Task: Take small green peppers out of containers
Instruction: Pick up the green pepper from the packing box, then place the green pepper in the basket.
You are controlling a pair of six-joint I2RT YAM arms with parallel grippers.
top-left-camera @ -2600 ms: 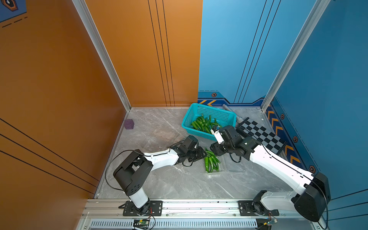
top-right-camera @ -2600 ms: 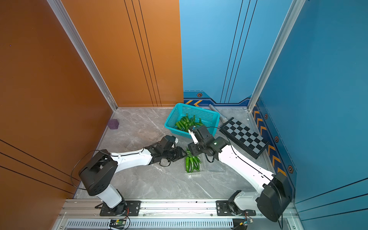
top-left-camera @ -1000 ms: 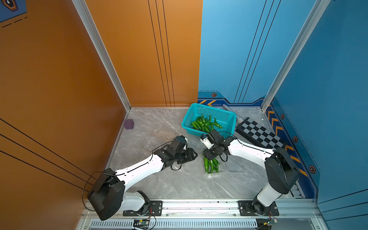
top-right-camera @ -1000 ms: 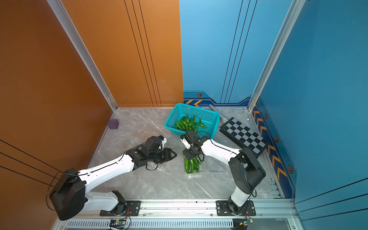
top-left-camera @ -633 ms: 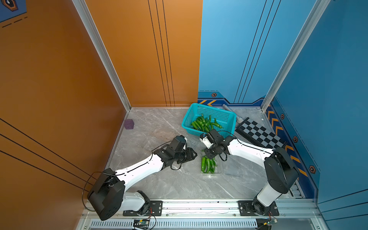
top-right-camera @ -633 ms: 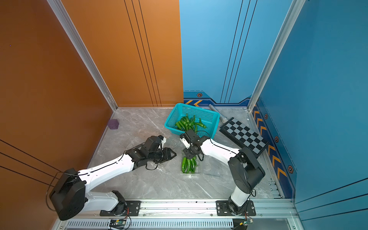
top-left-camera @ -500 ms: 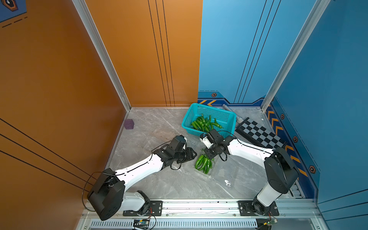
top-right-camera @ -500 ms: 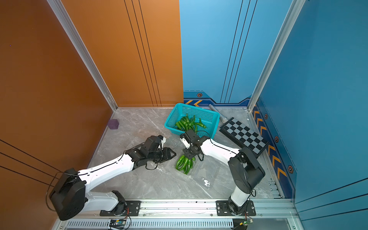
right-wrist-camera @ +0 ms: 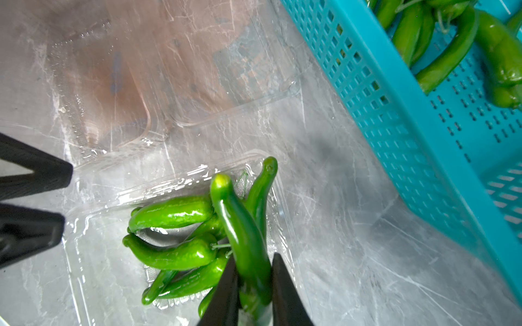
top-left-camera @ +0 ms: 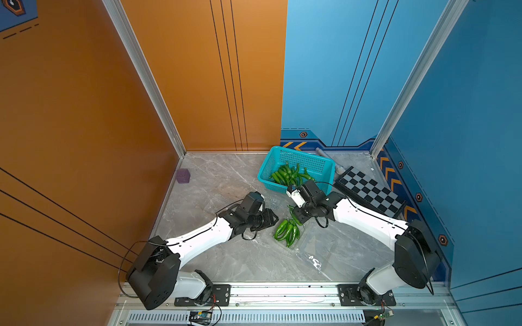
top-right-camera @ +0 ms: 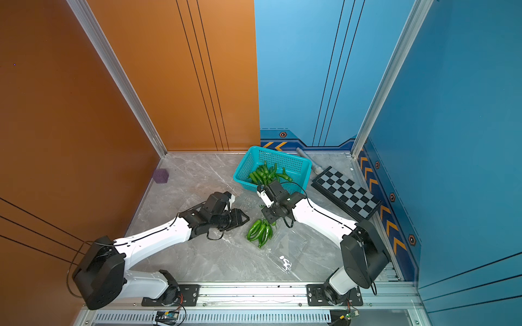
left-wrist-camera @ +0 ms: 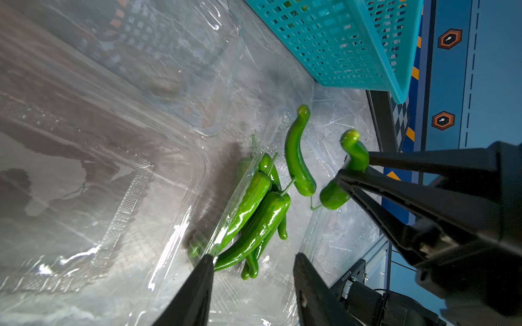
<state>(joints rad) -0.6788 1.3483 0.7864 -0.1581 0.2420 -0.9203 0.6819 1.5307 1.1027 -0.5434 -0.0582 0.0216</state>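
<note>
A: While the right tool (right-wrist-camera: 251,271) pinches one slim glossy green pepper (right-wrist-camera: 240,225), where lie the other peppers (right-wrist-camera: 169,254)?
B: Heaped in the clear plastic clamshell tray (right-wrist-camera: 93,262) on the grey marble counter (top-left-camera: 226,180). Left tool (left-wrist-camera: 252,258) half-spread, empty. Motor lettering (left-wrist-camera: 346,278): unreadable.

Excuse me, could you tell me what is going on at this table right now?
The two arms are taking small green peppers out of a clear container that lies open on the table. The right pincer is shut on one pepper, held just above the pile of peppers in that container. The left pincer stands open beside the container and holds nothing. Behind them, the teal basket already holds a heap of peppers.
</note>
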